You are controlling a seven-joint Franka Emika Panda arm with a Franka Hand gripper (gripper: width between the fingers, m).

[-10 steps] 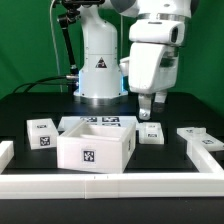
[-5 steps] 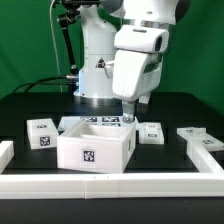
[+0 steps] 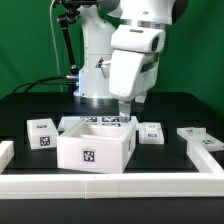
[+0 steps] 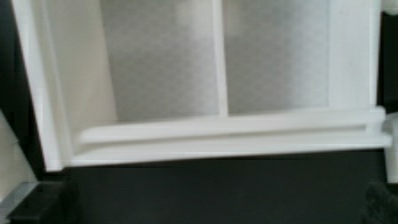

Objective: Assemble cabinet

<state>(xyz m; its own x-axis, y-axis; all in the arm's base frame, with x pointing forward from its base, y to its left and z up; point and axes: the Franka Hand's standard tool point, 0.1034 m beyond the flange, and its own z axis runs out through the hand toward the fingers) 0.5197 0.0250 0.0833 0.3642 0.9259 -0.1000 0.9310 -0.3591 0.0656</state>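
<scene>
Low in the middle of the exterior view sits the cabinet (image 3: 92, 150) (image 4: 222, 130), an open white box on the black desk (image 3: 30, 105). Its front face carries a black-and-white square tag. The pincer (image 3: 130, 106) hangs just above its right edge, fingers spread, gripping nothing. No lettering is legible.
</scene>
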